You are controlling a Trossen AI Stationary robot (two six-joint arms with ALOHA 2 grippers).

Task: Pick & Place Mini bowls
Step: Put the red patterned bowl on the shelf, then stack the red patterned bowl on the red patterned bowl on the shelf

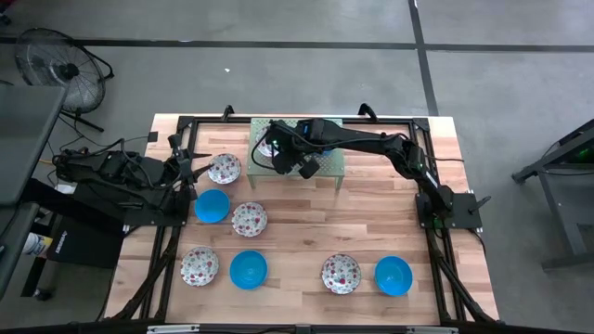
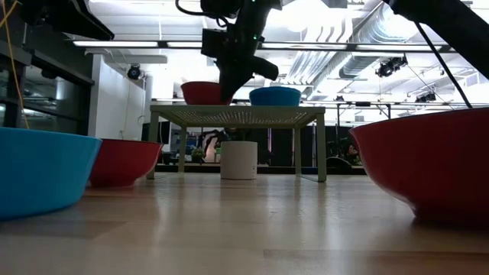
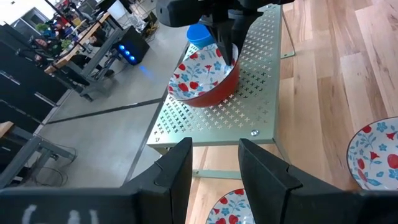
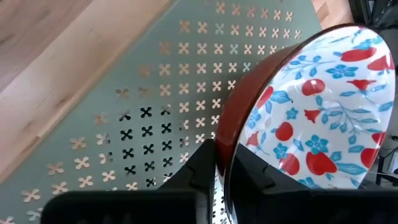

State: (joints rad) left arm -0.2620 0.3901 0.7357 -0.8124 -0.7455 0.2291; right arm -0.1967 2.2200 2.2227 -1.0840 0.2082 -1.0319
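— Where is the right gripper (image 4: 222,163) just now?

— Over the pale green perforated rack (image 1: 327,165), its fingers pinched on the rim of a floral bowl (image 4: 314,112) — one finger inside, one outside. That bowl (white with red and blue flowers inside, red outside) sits on the rack's top, as the left wrist view shows, with a blue bowl (image 2: 274,95) on the rack just beyond it.

— And the left gripper (image 3: 214,163)?

— Beside the rack, off its left end, fingers narrowly apart and holding nothing.

— The other bowls?

— All on the wooden table (image 1: 306,237) in front of the rack. Near its left end: a floral bowl (image 1: 224,168), a blue one (image 1: 212,206), another floral one (image 1: 249,219). Farther out from the rack, a floral bowl (image 1: 199,266) beside a blue bowl (image 1: 248,269); and a floral bowl (image 1: 341,274) beside a blue bowl (image 1: 393,276) — well apart from the rack.
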